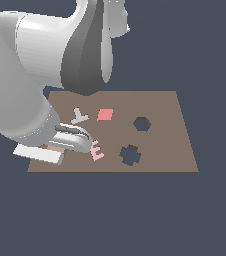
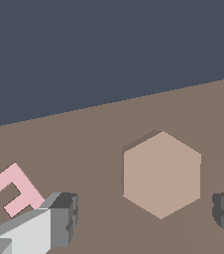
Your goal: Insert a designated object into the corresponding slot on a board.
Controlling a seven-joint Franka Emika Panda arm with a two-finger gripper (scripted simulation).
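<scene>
The light-tan hexagonal block (image 2: 162, 174) lies flat on the brown board (image 1: 167, 145) near its corner, at the exterior view's left. My gripper (image 2: 146, 214) is open, and its dark fingertips (image 2: 64, 218) stand on either side of the block without touching it. In the exterior view the arm hides nearly all of the block; only a tan sliver (image 1: 55, 148) shows under the hand. The hexagon-shaped slot (image 1: 142, 124) is a dark hole on the board toward the exterior view's right, well away from the gripper.
A jagged gear-shaped hole (image 1: 130, 155) sits nearer the board's front edge than the slot. A pink "E" (image 1: 97, 150) lies just beside the gripper. A red square tile (image 1: 105, 114) and a grey "T" piece (image 1: 78, 116) lie farther back.
</scene>
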